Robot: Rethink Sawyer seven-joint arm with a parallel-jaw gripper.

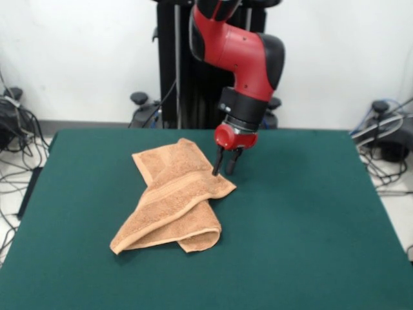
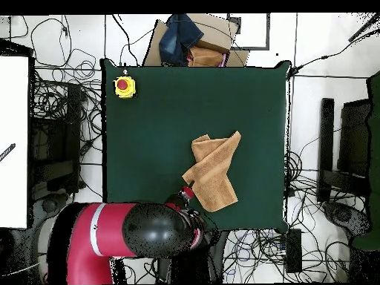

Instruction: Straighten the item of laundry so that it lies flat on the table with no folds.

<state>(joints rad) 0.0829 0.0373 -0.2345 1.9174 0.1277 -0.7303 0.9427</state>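
Tan terry towel (image 1: 171, 197) sits crumpled left of centre on the green table (image 1: 310, 213), not flat. Near end in the front view: two layers overlap, a folded lobe (image 1: 199, 237) tucked under a long diagonal flap that runs to a pointed corner (image 1: 117, 247) at lower left. What lies beneath that flap is hidden. A paler woven band (image 1: 184, 187) crosses the middle. Farther back the cloth fans out to a wider flat part, right corner (image 1: 229, 188) just below the gripper.

Gripper (image 1: 224, 170) hangs over the towel's far right edge, two dark fingers (image 1: 217, 163) pointing down with a narrow gap between them, nothing pinched. Whether the tips touch the cloth or hover just above it, can't tell from the front view. Red arm (image 1: 242, 55) is cut off at the top edge.

Overhead view: towel (image 2: 215, 172) reads as a broad twisted shape, arm bulk (image 2: 152, 231) covers most of the gripper, only a red bit (image 2: 188, 192) and a dark finger over the towel edge show. Yellow box with a red button (image 2: 125, 86) sits at a far table corner, well apart. Folded fabric and cardboard (image 2: 194, 41) lie beyond the table edge, contents unclear.
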